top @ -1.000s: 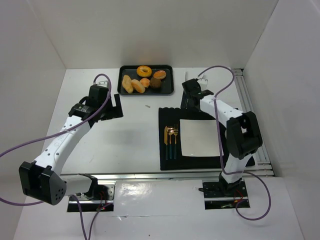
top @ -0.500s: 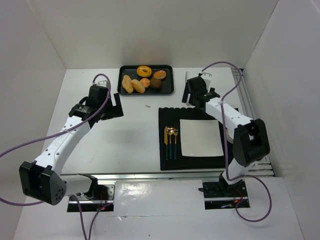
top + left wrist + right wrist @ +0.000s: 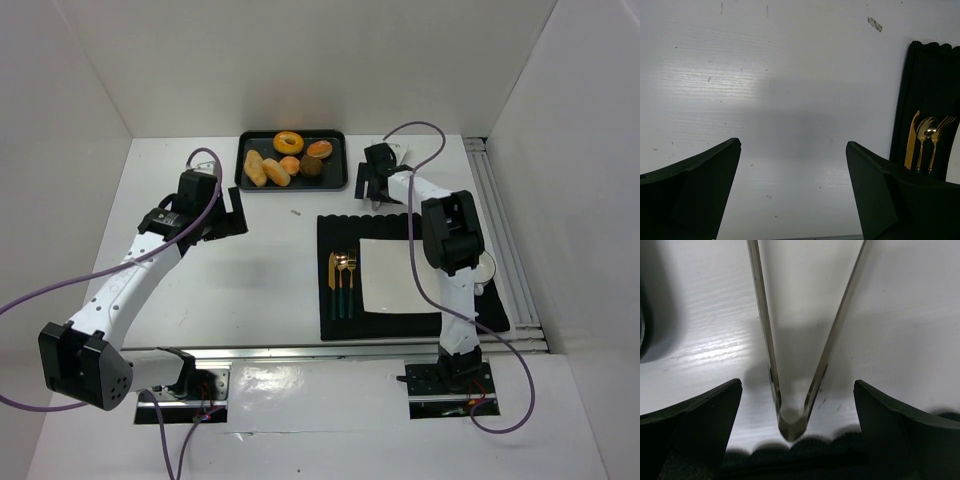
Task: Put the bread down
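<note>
Nearest the arm bases in the top view, a white plate (image 3: 400, 275) and gold cutlery (image 3: 342, 280) lay on a black placemat (image 3: 340, 235) at lower right of centre. In the right wrist view, the mat's scalloped edge crossed the bottom of the frame. Just above it sat the closed end of metal tongs (image 3: 790, 427), their two arms diverging toward the top of the frame. The right gripper (image 3: 796, 387) stood spread wide, one finger on each side of that closed end and clear of the metal. The tongs' long axis thus ran straight away from the gripper, and a squeeze across them appeared to be the step in hand. The left gripper (image 3: 792, 145), equally spread and empty, hung over bare tabletop (image 3: 790, 75) at left of centre. Farthest back, the bread (image 3: 268, 170) lay on the black tray (image 3: 292, 187) at upper centre, long rolls at the tray's left end and round pieces to their right. The tray lay up and to the left of the right gripper, which was just beside its right end. No brand, label or writing could be read.
</note>
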Robot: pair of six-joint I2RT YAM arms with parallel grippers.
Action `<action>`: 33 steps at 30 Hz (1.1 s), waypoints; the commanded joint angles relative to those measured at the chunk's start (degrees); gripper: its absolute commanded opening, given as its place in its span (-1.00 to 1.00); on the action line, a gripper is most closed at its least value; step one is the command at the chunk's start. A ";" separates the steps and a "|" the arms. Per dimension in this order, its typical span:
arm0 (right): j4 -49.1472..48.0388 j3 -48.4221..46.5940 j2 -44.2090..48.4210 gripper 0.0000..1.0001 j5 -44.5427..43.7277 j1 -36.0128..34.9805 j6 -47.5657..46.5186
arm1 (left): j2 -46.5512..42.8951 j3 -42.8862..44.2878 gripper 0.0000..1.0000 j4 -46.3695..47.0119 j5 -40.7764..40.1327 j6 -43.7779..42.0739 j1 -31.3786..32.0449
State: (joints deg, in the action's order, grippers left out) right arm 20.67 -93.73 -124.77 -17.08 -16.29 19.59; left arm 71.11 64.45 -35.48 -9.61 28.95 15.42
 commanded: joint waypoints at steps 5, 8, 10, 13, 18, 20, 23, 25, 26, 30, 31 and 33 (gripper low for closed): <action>-4.49 -7.07 -8.11 1.00 -0.76 1.88 -2.90 | 1.92 0.51 1.00 1.47 0.90 1.11 0.14; -2.83 -13.21 -13.37 1.00 -1.28 2.50 -3.51 | 1.93 0.51 1.00 1.47 0.90 1.11 0.14; -0.28 -19.10 -16.11 1.00 -1.29 3.10 -3.51 | 1.93 0.51 1.00 1.47 0.90 1.11 0.14; 0.34 -23.41 -19.45 0.92 -0.58 3.63 -3.51 | 1.93 -0.10 1.00 1.47 0.38 1.11 0.14; -0.97 -21.06 -16.66 0.40 -0.06 3.64 -2.81 | 1.40 -0.72 1.00 1.47 0.38 1.11 0.14; -1.59 -18.60 -14.81 -0.03 -0.06 3.02 -2.19 | 1.40 -0.72 1.00 1.47 0.38 1.11 0.14; -0.37 -18.59 -10.94 -0.46 -0.58 3.02 -1.58 | 1.40 -0.20 1.00 1.47 0.38 0.59 0.14; 0.16 -17.89 -6.73 -0.50 0.03 2.41 -1.06 | 1.40 0.51 1.00 0.94 0.38 0.58 0.14; 0.16 -16.84 -5.06 -0.50 0.03 2.41 -1.05 | 1.40 1.12 1.00 0.94 0.38 0.06 0.14; 2.44 -15.43 2.24 -0.53 0.03 0.13 -1.05 | 0.08 1.74 1.00 0.42 -1.37 -0.47 0.14; 3.23 -15.43 4.16 -0.53 1.68 0.12 -1.05 | -0.44 2.35 1.00 -0.11 -2.25 -0.47 0.14; 5.68 -16.04 5.76 -0.53 5.02 -0.40 -1.66 | -0.97 2.87 1.00 -0.11 -4.01 -0.47 0.14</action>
State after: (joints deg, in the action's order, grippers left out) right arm 23.83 -108.22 -127.59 -15.79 -15.09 18.13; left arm 72.75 64.18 -35.59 -10.52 28.75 15.44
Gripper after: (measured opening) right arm 0.250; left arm 0.998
